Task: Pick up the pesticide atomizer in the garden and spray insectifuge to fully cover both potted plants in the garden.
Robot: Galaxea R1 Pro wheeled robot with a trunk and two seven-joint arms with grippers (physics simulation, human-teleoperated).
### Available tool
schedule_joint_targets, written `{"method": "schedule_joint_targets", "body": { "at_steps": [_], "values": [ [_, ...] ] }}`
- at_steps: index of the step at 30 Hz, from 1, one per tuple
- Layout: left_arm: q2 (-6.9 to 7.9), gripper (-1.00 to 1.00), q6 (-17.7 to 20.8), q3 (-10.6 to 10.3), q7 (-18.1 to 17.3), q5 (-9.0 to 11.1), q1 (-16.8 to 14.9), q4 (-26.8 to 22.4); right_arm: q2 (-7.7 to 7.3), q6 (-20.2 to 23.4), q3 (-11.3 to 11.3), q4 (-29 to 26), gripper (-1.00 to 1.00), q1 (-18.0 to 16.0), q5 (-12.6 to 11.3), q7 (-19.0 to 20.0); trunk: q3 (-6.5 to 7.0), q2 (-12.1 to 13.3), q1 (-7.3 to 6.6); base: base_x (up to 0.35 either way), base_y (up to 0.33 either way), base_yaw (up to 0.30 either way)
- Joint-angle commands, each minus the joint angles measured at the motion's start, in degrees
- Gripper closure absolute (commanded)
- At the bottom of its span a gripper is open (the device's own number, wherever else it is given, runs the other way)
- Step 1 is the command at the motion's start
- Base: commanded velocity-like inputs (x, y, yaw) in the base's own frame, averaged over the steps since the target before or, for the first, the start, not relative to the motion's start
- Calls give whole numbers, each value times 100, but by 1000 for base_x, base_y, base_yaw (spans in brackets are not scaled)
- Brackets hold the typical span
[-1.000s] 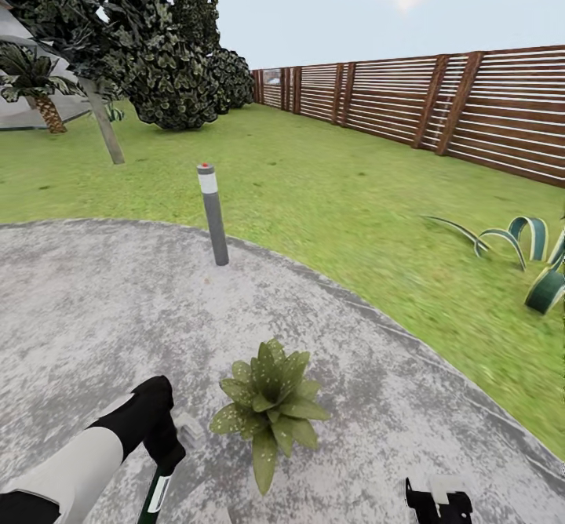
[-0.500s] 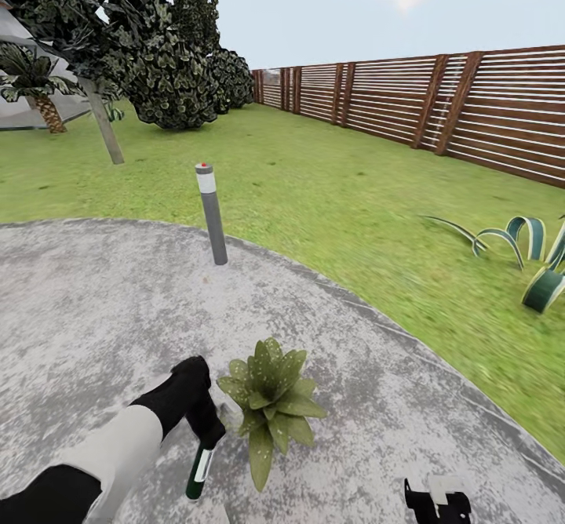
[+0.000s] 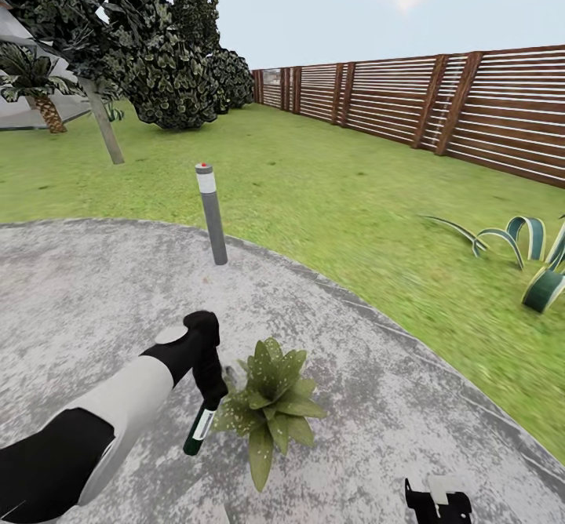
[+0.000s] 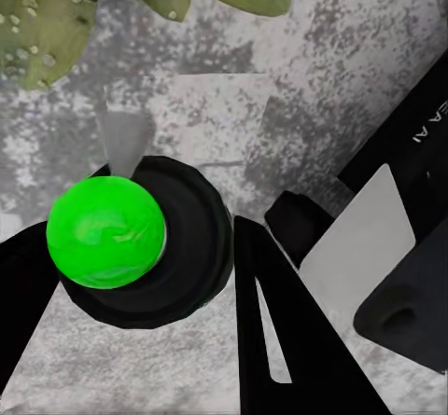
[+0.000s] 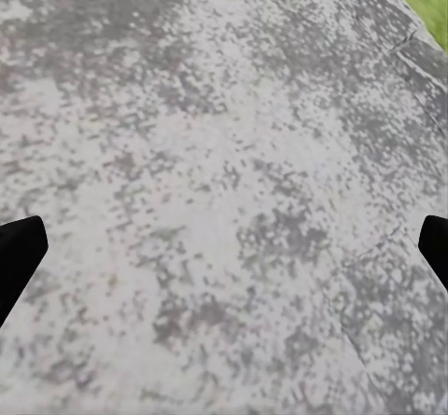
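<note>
Right gripper point(image 3: 437, 500), one: low over bare mottled paving point(image 3: 94, 289), fingers point(image 5: 19, 252) spread wide apart, nothing between them
Left gripper point(image 3: 210, 387), one: clamped on the pesticide atomizer point(image 3: 198, 427), one, which hangs tilted over the paving, beside the potted plant's outer leaves; wrist view looks down on its green tip point(image 4: 105, 231) inside a black collar
Potted plant point(image 3: 273, 398), one in view: speckled rosette on the paving toward its near edge, its pot hidden under the leaves
Bollard light point(image 3: 212, 213), one: upright at the paving's far edge
Striped curling-leaf plant point(image 3: 534, 261), one: on the lawn point(image 3: 314, 187), right
Slat fence point(image 3: 439, 104) and dark shrubs point(image 3: 173, 61) along the lawn's far edge
</note>
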Motion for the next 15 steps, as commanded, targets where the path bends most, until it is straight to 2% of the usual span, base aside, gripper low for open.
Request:
{"method": "schedule_joint_targets", "body": {
  "at_steps": [1, 4, 6, 11, 15],
  "values": [
    [-18, 100, 59, -9, -62, -44, -8, -24, 1, -17, -44, 7, -100, -4, 60, -19, -5, -2, -1, 0, 0, 0],
    [-259, 100, 65, -9, -67, -56, -21, -52, 1, -17, -44, 0, -100, -4, 61, -18, -5, -2, -1, 0, 0, 0],
    [-342, 100, 68, -17, -67, -63, -22, -48, 1, -17, -44, -1, -100, -4, 60, -16, -5, -2, -1, 0, 0, 0],
    [-275, 100, 50, -25, -60, -61, -12, -12, -3, -17, -44, -1, -100, -4, 60, -16, -5, -2, -1, 0, 0, 0],
    [-111, 100, 30, -29, -59, -65, 2, -7, -8, -17, -44, -1, -100, -4, 59, -17, -5, -2, -1, 0, 0, 0]
  ]
}}
